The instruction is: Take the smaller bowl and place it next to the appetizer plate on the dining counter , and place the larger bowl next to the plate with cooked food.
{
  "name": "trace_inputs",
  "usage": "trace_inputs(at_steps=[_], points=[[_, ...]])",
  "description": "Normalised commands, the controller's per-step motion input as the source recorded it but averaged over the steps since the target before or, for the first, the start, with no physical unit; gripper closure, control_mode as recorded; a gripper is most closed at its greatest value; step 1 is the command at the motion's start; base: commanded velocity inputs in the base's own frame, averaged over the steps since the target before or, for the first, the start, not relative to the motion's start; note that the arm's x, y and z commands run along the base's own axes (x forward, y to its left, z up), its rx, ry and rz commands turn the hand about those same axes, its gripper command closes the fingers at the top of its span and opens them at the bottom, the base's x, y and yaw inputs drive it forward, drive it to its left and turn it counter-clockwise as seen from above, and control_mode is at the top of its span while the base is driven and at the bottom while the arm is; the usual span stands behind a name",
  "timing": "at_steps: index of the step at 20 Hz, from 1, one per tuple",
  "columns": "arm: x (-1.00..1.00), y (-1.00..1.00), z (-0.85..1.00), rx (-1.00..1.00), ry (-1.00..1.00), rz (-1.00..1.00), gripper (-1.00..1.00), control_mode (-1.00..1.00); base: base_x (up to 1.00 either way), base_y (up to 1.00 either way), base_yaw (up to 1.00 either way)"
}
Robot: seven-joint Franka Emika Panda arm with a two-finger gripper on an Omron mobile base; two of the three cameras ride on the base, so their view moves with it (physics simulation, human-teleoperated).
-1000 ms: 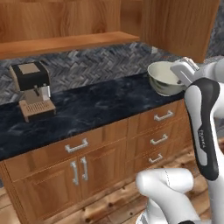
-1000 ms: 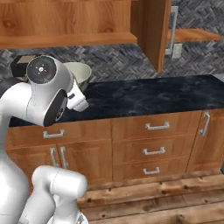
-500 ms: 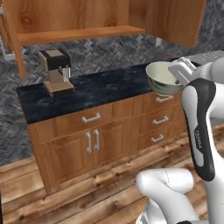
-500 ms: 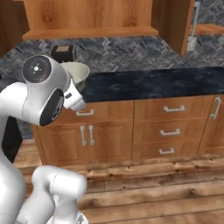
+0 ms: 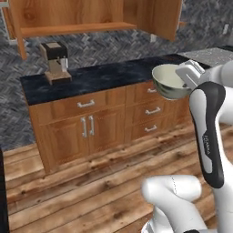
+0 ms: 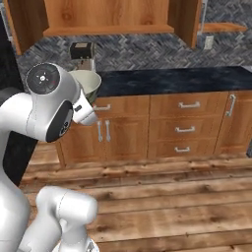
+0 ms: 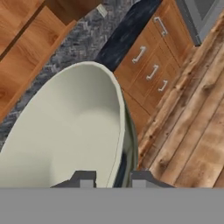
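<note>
bowl: the smaller bowl [image 5: 169, 81], cream inside and grey-green outside, hangs in the air in front of the cabinet drawers [image 5: 152, 110], above the wooden floor [image 5: 91, 182], touching no surface.
grip: the gripper [image 7: 113, 178] pinches the bowl's rim, one fingertip [image 7: 84, 179] inside the wall and the other outside; the jaws stand narrow, shut on that thin wall.
tilt: in the left base view the bowl sits roughly level with its opening up; in the hand view its inside faces the camera.
around: behind it runs a black-topped wall counter [image 5: 104, 75] with a coffee machine [image 5: 55, 61] at its left end and open wooden cupboards [image 5: 91, 16] above.
step: carrying the smaller bowl, by my reading; the bowl is off any counter and nothing of the dining counter or the white plate is visible here.
next move: likely the base must bring the dining counter into view, then the arm lowers the bowl beside the appetizer plate, near it but not on it, before the jaws part.
care: a rim pinch on a wide bowl may let it swing, so a level hand seems wise.
left to do: the larger bowl, judged untouched as yet.
</note>
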Motion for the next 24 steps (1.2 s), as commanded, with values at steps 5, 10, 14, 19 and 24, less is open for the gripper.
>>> trace_inputs(at_steps=[5, 10, 14, 19, 24], points=[[0.00, 0.00, 0.00, 0.00, 0.00, 0.00, 1.00, 1.00, -1.00, 0.00, 0.02], [0.00, 0.00, 0.00, 0.00, 0.00, 0.00, 1.00, 1.00, -1.00, -0.33, -0.03], [0.00, 0.00, 0.00, 0.00, 0.00, 0.00, 1.00, 1.00, -1.00, -0.26, -0.01], [0.00, 0.00, 0.00, 0.00, 0.00, 0.00, 1.00, 1.00, -1.00, -0.03, 0.05], [0.00, 0.00, 0.00, 0.00, 0.00, 0.00, 1.00, 1.00, -1.00, 0.00, 0.17]])
